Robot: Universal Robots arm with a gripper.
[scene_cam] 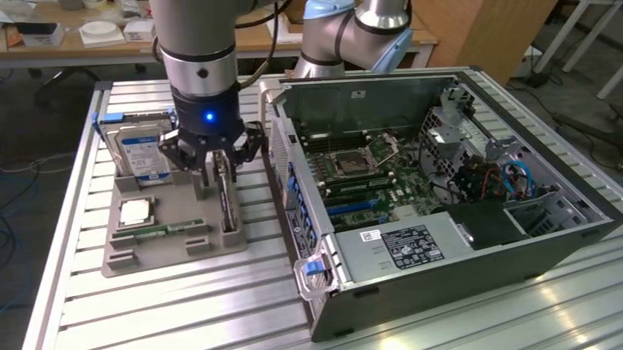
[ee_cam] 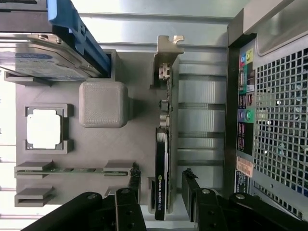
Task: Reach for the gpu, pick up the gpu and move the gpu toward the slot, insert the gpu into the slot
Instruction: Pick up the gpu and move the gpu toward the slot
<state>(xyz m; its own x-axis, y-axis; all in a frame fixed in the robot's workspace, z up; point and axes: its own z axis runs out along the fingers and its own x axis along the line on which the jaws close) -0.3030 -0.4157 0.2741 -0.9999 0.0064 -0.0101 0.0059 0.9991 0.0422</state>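
The gpu (scene_cam: 227, 205) is a thin dark card standing on its edge in a grey holder tray (scene_cam: 165, 244), with its silver bracket (ee_cam: 166, 50) at the far end. My gripper (scene_cam: 216, 166) hangs just above the card, open. In the wrist view the gripper (ee_cam: 162, 185) straddles the gpu (ee_cam: 162, 144): one black finger (ee_cam: 134, 185) stands on each side of the card with a gap to it. The slot (scene_cam: 352, 209) is a long narrow strip on the green motherboard inside the open computer case, to the exterior view's right of the tray.
The tray also holds a blue-labelled hard drive (scene_cam: 141, 149), a square processor (scene_cam: 134, 211) and a green memory stick (scene_cam: 156, 231). The open case (scene_cam: 438, 248) lies on its side on the slatted metal table; its rear wall (ee_cam: 269, 120) stands close beside the gpu.
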